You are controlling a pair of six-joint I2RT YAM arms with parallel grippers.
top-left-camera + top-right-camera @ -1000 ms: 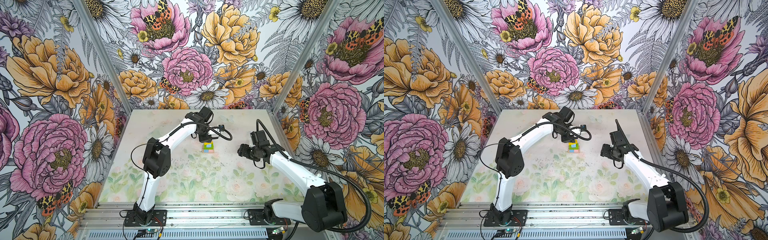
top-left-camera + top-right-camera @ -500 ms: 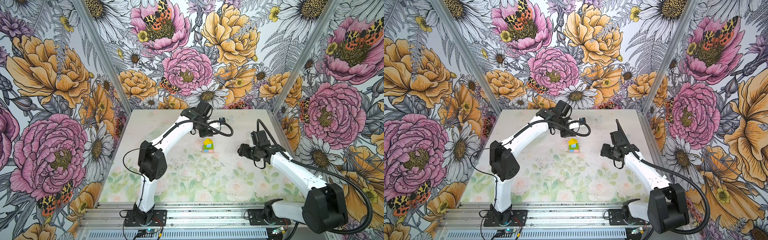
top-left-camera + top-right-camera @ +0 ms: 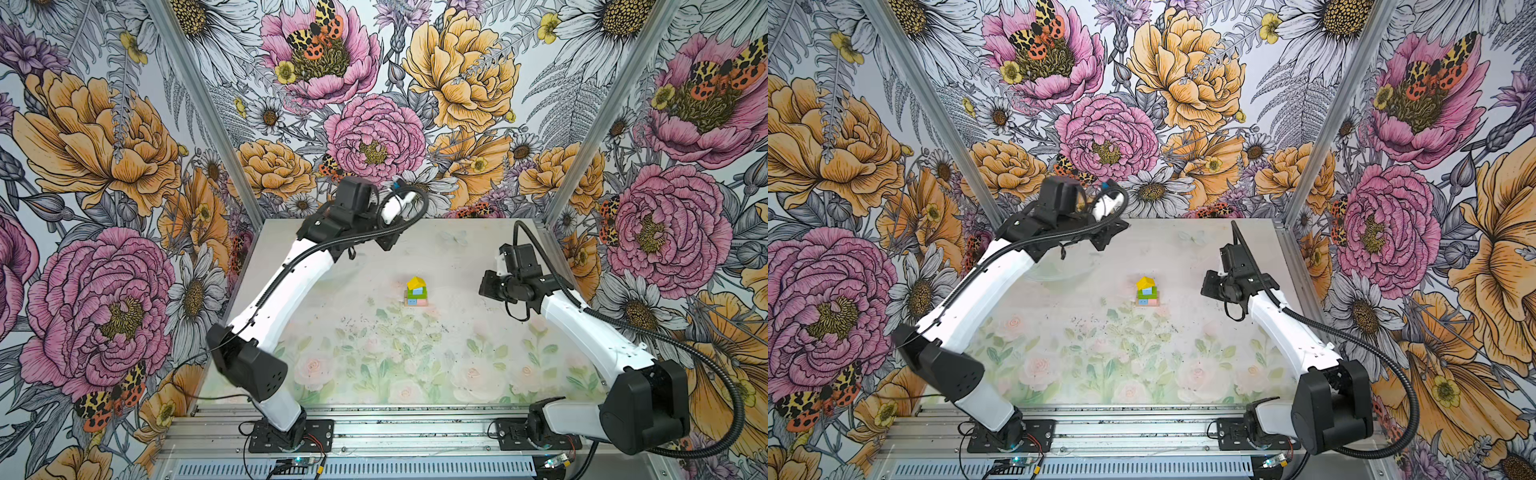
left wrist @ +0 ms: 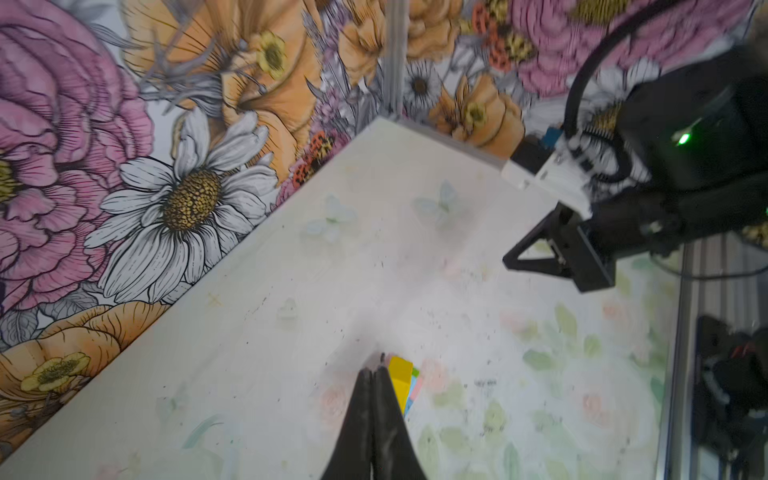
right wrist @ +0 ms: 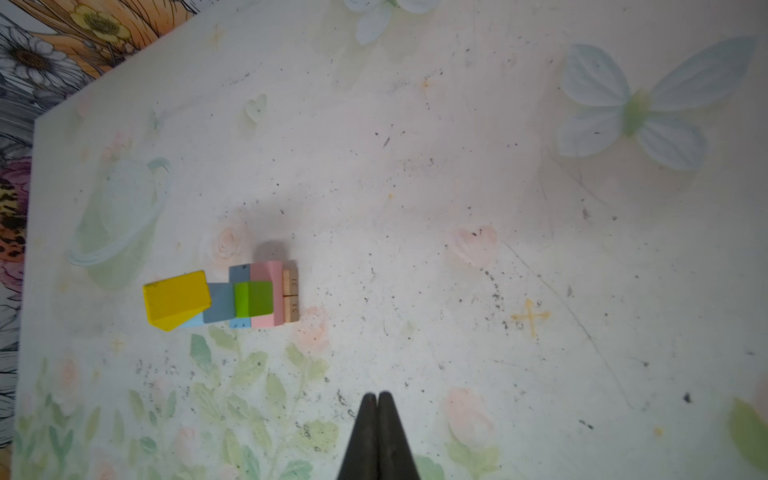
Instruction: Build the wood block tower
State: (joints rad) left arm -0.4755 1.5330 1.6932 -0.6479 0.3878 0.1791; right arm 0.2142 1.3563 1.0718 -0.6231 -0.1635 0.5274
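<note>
The tower [image 3: 416, 292] [image 3: 1147, 292] stands alone mid-table in both top views. The right wrist view shows it from above: tan planks [image 5: 291, 297], pink brick [image 5: 266, 272] beside a light blue brick [image 5: 239, 272], green brick [image 5: 253, 298], light blue cube [image 5: 220, 307] and yellow roof piece [image 5: 176, 299] on top. My left gripper [image 3: 388, 244] [image 4: 374, 370] is shut and empty, raised behind the tower near the back wall. My right gripper [image 3: 484, 286] [image 5: 377, 397] is shut and empty, to the right of the tower and apart from it.
Floral walls [image 3: 374, 137] close in the table [image 3: 374, 374] on three sides. A metal rail [image 3: 395, 432] with both arm bases runs along the front edge. The right arm's wrist [image 4: 590, 257] shows in the left wrist view.
My left gripper has come off the top of the tower, rising and drawing back toward the back wall. The yellow roof piece stays on the stack. The right arm has barely moved.
</note>
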